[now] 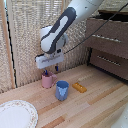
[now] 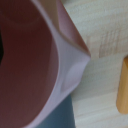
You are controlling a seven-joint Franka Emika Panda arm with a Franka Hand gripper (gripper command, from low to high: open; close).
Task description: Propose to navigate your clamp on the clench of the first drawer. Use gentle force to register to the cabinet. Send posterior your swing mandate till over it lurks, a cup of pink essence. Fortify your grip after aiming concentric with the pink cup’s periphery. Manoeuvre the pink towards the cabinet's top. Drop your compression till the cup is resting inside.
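The pink cup [image 1: 47, 81] stands on the wooden table in the exterior view's left half and fills most of the wrist view [image 2: 35, 60]. My clamp [image 1: 51, 70] hangs just above it, open. One blue-tipped finger dips into the cup's mouth and the other is outside its rim on the side of the blue cup. The cabinet [image 1: 120, 47] stands at the exterior view's right. Its first drawer [image 1: 107, 29] carries the clench [image 1: 106, 38]; a dark gap shows above the drawer front.
A blue cup [image 1: 62, 90] stands close to the pink cup. An orange block [image 1: 79, 88] lies beside it and shows in the wrist view [image 2: 122, 85]. A white plate [image 1: 15, 115] lies near the front. A reed screen stands behind.
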